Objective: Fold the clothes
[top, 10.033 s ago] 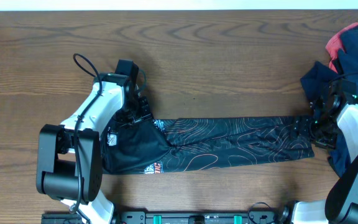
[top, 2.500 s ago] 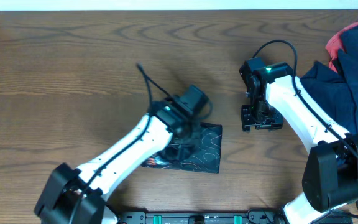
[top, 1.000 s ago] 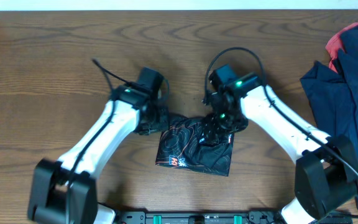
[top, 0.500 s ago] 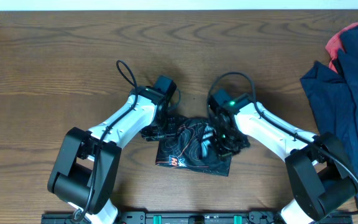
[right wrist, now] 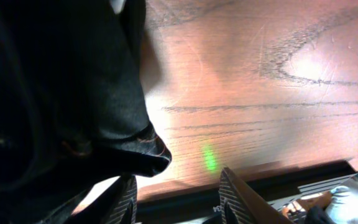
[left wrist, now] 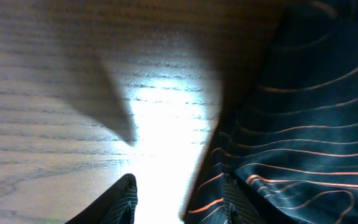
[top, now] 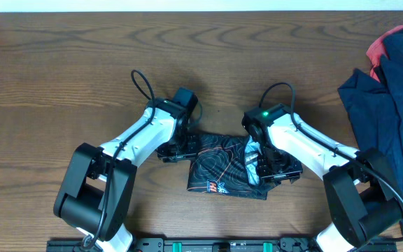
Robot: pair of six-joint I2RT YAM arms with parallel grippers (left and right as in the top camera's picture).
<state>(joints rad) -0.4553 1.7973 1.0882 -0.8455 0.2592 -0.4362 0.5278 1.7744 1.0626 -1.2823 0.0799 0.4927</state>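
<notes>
Left gripper (top: 180,149) is parked right at the left edge of the folded black jersey (top: 226,170), and in its wrist cam the two fingers (left wrist: 120,200) are clearly spread with bare lit wood showing between them, so it's not clamping anything. The striped cloth comes up against the finger on the right side of that view, but I can't tell if it's really touching. Right gripper (top: 275,169) sits over the jersey's right edge. Its jaws are apart too, and the dark fabric fills the left part of its wrist view, with a rumpled corner hanging just ahead of the gap and nothing pinched in it as far as I can see. The jersey itself is a compact, roughly rectangular bundle near the front middle of the table (top: 61,63), thin orange-white contour lines on top and a red-and-white logo at its front left corner. Way off on the right side there's a navy garment (top: 380,112) in a loose heap, with a red garment (top: 387,40) poking out behind it at the far right corner, both well apart from the grippers.
</notes>
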